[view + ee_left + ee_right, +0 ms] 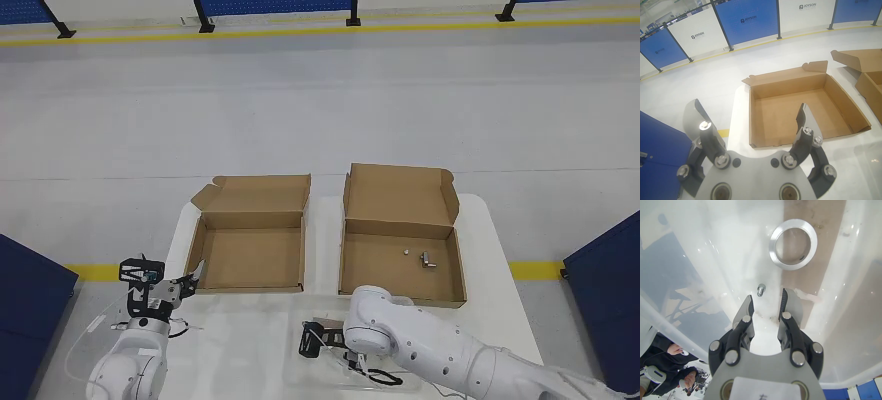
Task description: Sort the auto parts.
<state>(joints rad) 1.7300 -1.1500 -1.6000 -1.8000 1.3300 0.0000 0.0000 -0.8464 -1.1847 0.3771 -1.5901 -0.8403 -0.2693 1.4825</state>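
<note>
Top view: leave left gripper, fingers spread and empty, by left box; in bin, ease right gripper, fingers apart, astride bolt lying just ahead, short of ring. Close squarely on shank; then lift toward right box.

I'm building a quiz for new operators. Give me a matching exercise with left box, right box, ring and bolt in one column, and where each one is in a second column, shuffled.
1. left box
2. right box
3. ring
4. bolt

A. holds small metal parts
B. in the clear bin, just past the tips of the right gripper
C. in the clear bin, farther from those tips
D. in front of the open left gripper

Pairs: 1-D, 2-A, 3-C, 4-B
</note>
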